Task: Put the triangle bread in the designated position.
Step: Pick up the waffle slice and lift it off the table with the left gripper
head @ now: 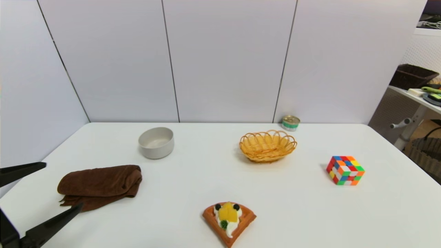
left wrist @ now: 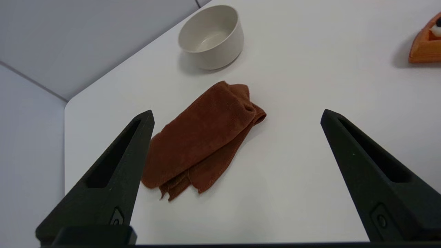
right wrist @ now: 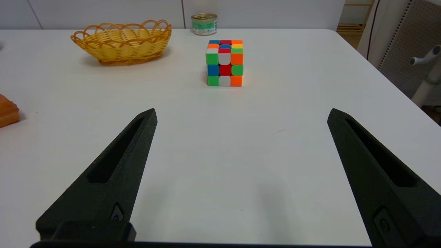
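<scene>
- You have one triangle bread [head: 229, 222], nearer the robot than the one basket [head: 268, 145]
- One bowl [head: 156, 142], one cloth [head: 100, 186], one cube [head: 345, 170], one can [head: 290, 123]
- Left gripper [left wrist: 237, 115] and right gripper [right wrist: 241, 113] both gape wide, holding nothing

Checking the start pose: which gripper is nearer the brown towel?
Left. The left gripper hangs open just beside the brown towel; the right gripper is across the table near the cube.
</scene>
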Controlling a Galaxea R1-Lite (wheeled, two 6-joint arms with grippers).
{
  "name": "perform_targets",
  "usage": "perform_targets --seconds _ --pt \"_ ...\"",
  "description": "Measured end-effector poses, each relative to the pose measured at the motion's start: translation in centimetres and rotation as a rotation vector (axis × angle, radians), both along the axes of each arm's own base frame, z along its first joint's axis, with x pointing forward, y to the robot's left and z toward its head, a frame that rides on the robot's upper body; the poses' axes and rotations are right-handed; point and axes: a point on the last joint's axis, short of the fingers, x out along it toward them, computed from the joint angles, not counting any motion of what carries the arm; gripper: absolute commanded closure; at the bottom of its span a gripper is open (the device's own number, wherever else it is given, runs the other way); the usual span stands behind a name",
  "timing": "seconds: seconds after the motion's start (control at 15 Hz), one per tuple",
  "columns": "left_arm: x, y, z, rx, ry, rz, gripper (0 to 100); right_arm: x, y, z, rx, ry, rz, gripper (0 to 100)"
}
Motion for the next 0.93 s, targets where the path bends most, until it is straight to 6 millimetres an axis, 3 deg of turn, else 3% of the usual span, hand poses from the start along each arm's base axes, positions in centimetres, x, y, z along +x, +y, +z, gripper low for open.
perform_targets --seconds 0.2,0.47,0.93 --pt "3.9 -1.6 0.2 0.059 0.08 -0.206 0 0.0 0.0 0.0 0.0 0.0 0.0 0" --pt "8.1 -5.8 -0.3 0.094 0.185 -0.423 0 0.0 0.0 0.0 0.0 0.0 0.0 0" --pt "11.6 -13.4 -2.4 0.145 0.337 -0.652 0 0.0 0.0 0.0 0.0 0.0 0.0 0"
